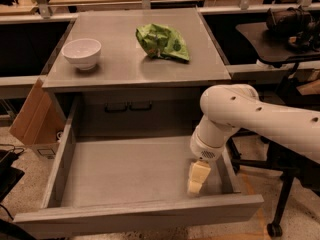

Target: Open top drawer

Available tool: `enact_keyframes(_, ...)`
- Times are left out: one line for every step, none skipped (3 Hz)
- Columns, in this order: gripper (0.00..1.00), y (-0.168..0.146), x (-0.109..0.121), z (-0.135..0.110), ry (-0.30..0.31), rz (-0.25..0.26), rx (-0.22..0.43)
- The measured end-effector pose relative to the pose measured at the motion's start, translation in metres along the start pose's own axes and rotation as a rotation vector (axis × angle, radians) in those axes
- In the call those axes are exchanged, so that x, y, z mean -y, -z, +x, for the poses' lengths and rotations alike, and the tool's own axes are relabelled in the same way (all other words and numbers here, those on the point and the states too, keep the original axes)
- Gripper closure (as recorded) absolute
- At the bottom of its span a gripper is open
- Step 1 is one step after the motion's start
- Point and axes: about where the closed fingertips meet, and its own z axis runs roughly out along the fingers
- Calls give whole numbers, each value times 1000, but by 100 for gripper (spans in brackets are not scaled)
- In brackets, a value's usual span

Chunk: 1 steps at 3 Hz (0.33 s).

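Observation:
The top drawer (135, 211) is a wide, shallow grey drawer with a plain flat front. It stands pulled far out from under the grey cabinet top, and its grey tray holds nothing but the gripper. My gripper (197, 180) hangs from the white arm (260, 119) that reaches in from the right. It points down inside the drawer near the right wall, just behind the front panel.
A white bowl (81, 52) and a crumpled green bag (163, 41) lie on the cabinet top (125, 69). A cardboard box (34, 116) leans at the left of the cabinet. A dark wheeled stand (280, 184) is at the right.

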Motion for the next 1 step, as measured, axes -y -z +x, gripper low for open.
enact_keyframes(0,0,0,0,0,0,0)
